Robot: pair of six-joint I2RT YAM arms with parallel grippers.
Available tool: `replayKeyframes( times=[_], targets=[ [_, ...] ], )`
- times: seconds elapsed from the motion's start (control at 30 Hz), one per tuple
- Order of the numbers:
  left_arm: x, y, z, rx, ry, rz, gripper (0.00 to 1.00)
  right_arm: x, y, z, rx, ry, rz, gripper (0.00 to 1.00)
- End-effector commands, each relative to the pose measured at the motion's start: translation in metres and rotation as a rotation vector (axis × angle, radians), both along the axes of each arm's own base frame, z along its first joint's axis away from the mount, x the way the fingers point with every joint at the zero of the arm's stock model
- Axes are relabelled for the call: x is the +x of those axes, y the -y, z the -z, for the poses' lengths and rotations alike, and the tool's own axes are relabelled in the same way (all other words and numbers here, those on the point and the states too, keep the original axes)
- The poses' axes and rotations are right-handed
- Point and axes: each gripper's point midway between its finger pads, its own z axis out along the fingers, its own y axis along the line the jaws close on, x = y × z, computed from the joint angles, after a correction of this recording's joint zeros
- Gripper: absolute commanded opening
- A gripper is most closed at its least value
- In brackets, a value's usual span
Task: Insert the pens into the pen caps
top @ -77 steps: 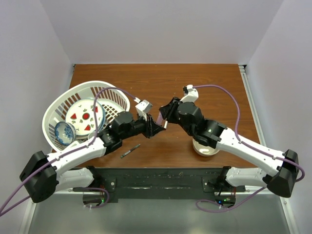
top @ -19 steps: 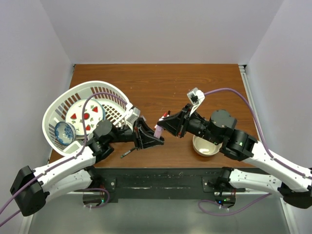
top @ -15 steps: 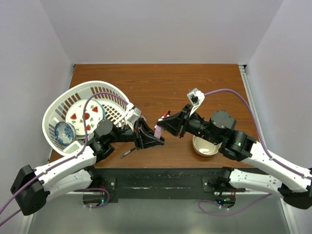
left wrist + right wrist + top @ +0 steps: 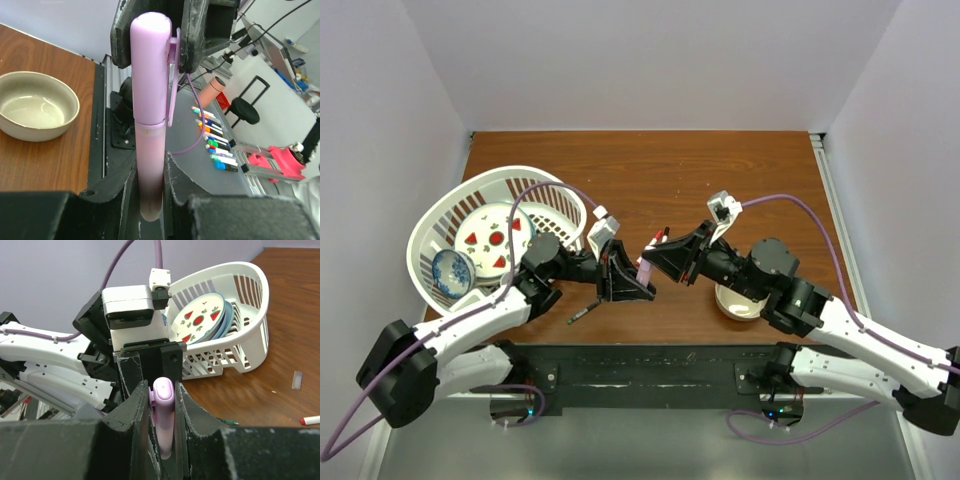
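Pinching the lower barrel of the pink pen (image 4: pixel 149 170) in the left gripper (image 4: pixel 636 280), with fingers drawn in to the barrel's width and pressing on both sides of it

Clamping the pale pink cap (image 4: pixel 150 65) at the pen's other end in the right gripper (image 4: pixel 654 256), narrowed likewise to the cap's thickness, with the clip showing at one side

Meeting tip to tip in the air over the middle of the wooden table (image 4: pixel 720 170), reaching in from the left with the left gripper and from the right with the right, neither nearer than the other, both already touching the thing

Holding the pen's long axis roughly upright, across the line from one gripper to the other, barrel end down, cap end up, and so calling for any closing push along that same axis, with no sideways lean

Showing only a thin seam between cap and barrel in the left wrist view; judging the cap seated or very close to it, and not being able to tell whether fully home

Leaving a thin dark grey pen (image 4: pixel 587 310) flat on the table near the left arm, well apart from both grippers, with a beige bowl (image 4: pixel 742 305) under the right arm and a white basket (image 4: pixel 435 225) of plates at the far left
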Motion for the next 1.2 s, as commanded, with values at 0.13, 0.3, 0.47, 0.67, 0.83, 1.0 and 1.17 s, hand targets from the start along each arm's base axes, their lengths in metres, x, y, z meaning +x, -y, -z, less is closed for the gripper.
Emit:
replayKeyframes(
  times=[0.13,0.3,0.47,0.67,0.83,1.0,1.17],
  targets=[
    [0.054,-0.013,-0.103,-0.241,0.161,-0.195,0.0,-0.07,-0.007,0.123,-0.266,-0.289,-0.311,0.0],
    [0.077,-0.014,-0.106,-0.212,0.142,-0.253,0.0,-0.079,-0.011,0.143,-0.312,-0.325,-0.353,0.0],
    [0.089,-0.009,-0.109,-0.214,0.121,-0.259,0.0,-0.065,-0.012,0.132,-0.295,-0.303,-0.27,0.0],
    [0.101,-0.005,-0.071,-0.116,0.051,-0.299,0.0,-0.015,0.0,0.058,-0.247,-0.209,0.011,0.0],
    [0.081,-0.008,-0.058,-0.134,0.026,-0.23,0.0,0.002,-0.005,0.024,-0.232,-0.096,0.058,0.24],
    [0.066,-0.012,-0.061,-0.146,0.045,-0.196,0.0,0.01,-0.012,0.014,-0.199,-0.062,0.073,0.49],
    [0.051,-0.014,-0.062,-0.158,0.058,-0.142,0.0,0.02,-0.018,0.009,-0.173,-0.038,0.107,0.42]
  ],
)
